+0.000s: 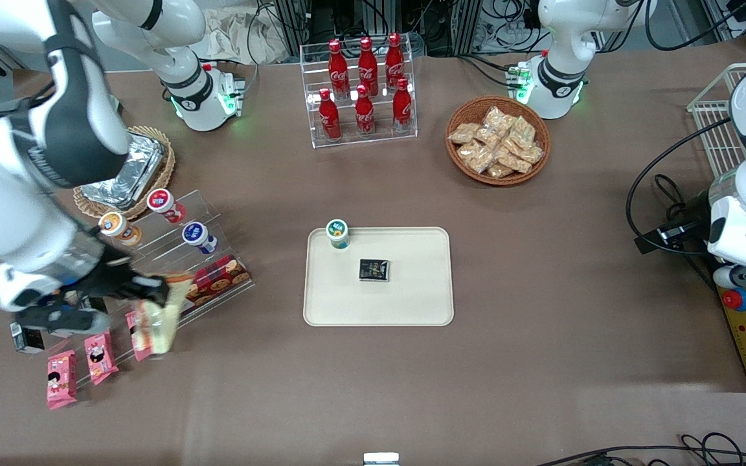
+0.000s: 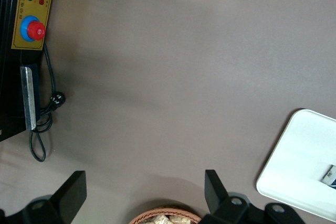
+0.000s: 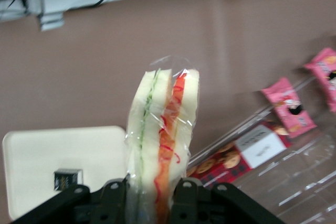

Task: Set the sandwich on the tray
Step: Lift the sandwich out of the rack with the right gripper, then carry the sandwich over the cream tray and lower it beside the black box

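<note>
My right gripper [image 3: 149, 195] is shut on the sandwich [image 3: 164, 135], a clear-wrapped wedge with white bread and green and orange-red filling stripes. In the front view the sandwich [image 1: 160, 316] hangs from the gripper [image 1: 164, 291] above the clear display rack, toward the working arm's end of the table. The cream tray [image 1: 412, 304] lies flat at the table's middle, well apart from the gripper. On it stand a small cup [image 1: 338, 233] and a dark packet [image 1: 373, 270]. The tray's corner [image 3: 31, 150] and the dark packet [image 3: 68, 178] show in the right wrist view.
A clear rack [image 1: 217, 226] holds cups, a red cookie box [image 1: 219, 278] and pink snack packs [image 1: 61, 378]. Foil containers sit in a basket [image 1: 128, 169]. A cola bottle rack [image 1: 365, 90] and a basket of snack bags [image 1: 497, 139] stand farther from the camera than the tray.
</note>
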Controlling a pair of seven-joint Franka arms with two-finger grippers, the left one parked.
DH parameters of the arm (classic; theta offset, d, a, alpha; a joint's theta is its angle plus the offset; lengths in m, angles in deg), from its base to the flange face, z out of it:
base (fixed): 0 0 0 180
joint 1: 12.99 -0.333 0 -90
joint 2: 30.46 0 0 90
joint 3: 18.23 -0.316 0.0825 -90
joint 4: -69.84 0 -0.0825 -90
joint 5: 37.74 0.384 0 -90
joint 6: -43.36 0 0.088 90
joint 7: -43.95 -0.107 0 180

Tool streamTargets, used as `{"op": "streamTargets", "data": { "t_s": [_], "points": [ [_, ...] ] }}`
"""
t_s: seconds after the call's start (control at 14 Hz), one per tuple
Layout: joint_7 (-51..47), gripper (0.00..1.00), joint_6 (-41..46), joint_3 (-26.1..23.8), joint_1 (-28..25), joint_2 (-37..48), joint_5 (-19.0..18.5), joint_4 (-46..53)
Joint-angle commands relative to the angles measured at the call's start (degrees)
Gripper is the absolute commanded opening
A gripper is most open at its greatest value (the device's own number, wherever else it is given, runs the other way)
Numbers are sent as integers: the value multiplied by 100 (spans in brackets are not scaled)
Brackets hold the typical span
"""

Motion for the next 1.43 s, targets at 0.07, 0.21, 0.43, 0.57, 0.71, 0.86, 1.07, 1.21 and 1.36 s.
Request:
{"op": "streamTargets", "data": {
  "t_s": [0.07,0.21,0.43,0.57,0.71,0.86,1.07,1.21,1.36],
  "points": [
    [175,0,-50,30,-772,-276,-670,101],
    [428,0,-165,-13,-975,-381,-743,93],
    [1107,0,-419,-14,-1450,-618,-945,84],
    [1133,0,-770,-14,-1660,-794,-963,57],
    [1273,0,-1217,-14,-1897,-1066,-1137,57],
    [1458,0,-1569,-14,-2205,-1365,-1515,57],
    [1773,0,-2316,-23,-2391,-1839,-1885,48],
    [2745,0,-2800,-23,-2391,-2112,-1868,31],
    [3564,0,-3152,-23,-2382,-2367,-1842,31]
  ]
}}
